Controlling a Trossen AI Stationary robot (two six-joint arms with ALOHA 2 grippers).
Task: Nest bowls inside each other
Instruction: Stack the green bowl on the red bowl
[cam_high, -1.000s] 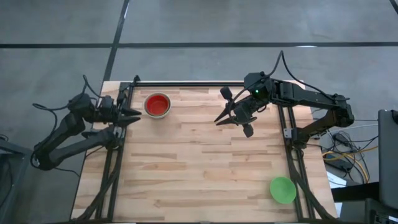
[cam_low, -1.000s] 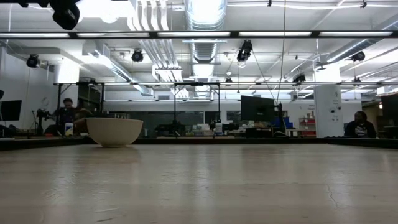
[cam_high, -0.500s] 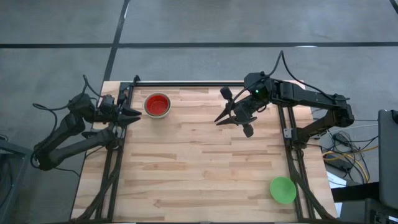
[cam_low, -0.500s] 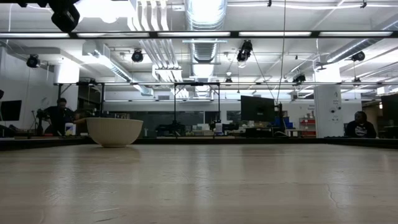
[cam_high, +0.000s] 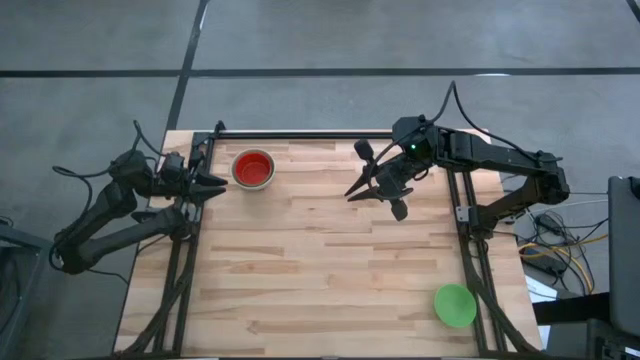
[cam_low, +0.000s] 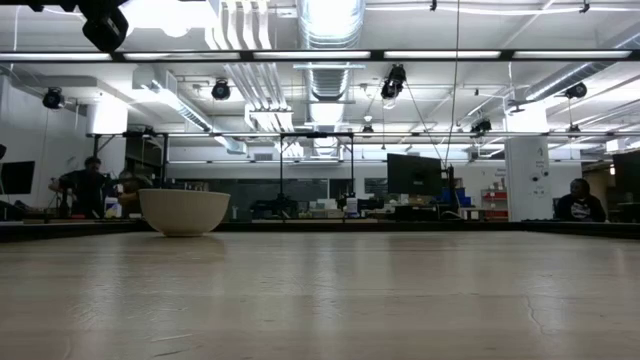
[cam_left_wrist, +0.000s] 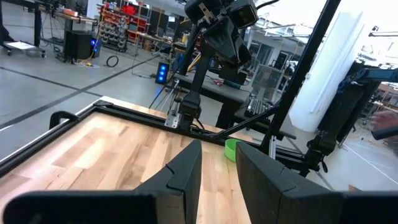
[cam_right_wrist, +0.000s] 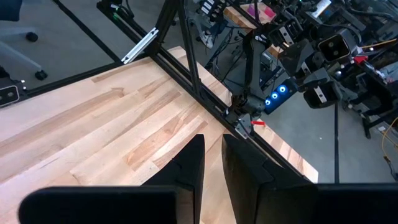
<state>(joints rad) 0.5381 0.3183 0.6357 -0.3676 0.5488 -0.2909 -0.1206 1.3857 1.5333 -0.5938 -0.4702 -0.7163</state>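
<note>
A red bowl (cam_high: 253, 168) sits inside a whitish-grey bowl (cam_low: 184, 211) at the table's far left. A green bowl (cam_high: 455, 305) rests on its base near the right front corner; the left wrist view shows it far off (cam_left_wrist: 231, 149). My left gripper (cam_high: 222, 184) hovers level at the table's left edge, just beside the stacked bowls. It is open, with nothing between its fingers (cam_left_wrist: 186, 171). My right gripper (cam_high: 350, 195) hangs above the far middle of the table and points slantwise down. Its fingers (cam_right_wrist: 189, 165) stand a narrow gap apart around nothing.
A black metal frame (cam_high: 300, 135) runs along the table's far edge and down both sides. The wooden tabletop (cam_high: 320, 270) lies bare between the bowls. Beyond the table, the low view shows people at desks (cam_low: 578, 200).
</note>
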